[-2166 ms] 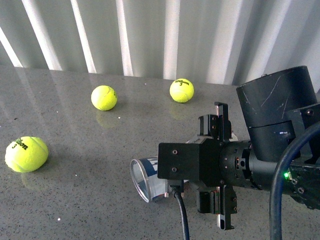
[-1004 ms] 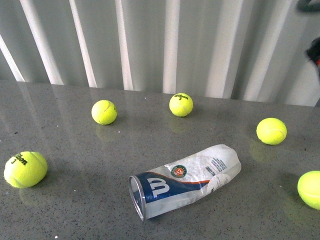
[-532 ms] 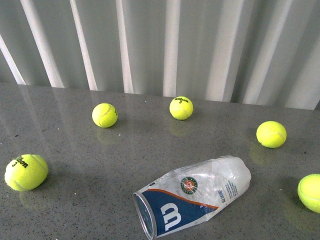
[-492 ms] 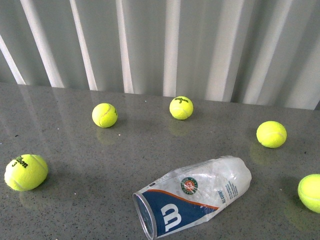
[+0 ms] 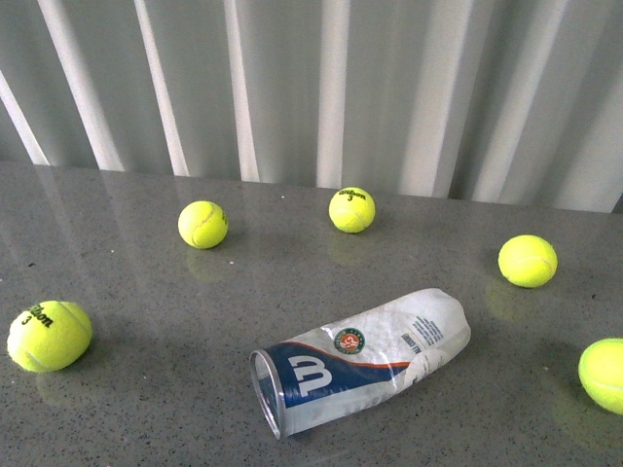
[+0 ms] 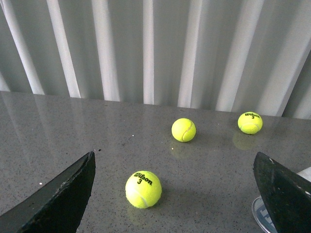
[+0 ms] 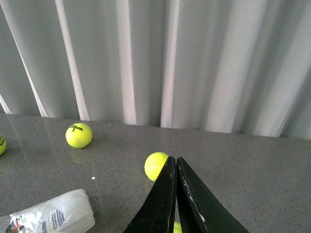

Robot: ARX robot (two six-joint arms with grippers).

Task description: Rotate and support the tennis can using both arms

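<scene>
Tennis can: lies on its side on the grey table, with its open mouth toward the near left and its crumpled closed end toward the far right. Neither gripper touches it.
Left gripper: fingers spread wide with nothing between them. The can's rim shows just beside one finger.
Right gripper: fingers pressed together, gripping nothing, apart from the can.
Balls: five yellow-green ones scattered around the can, none touching it.
</scene>
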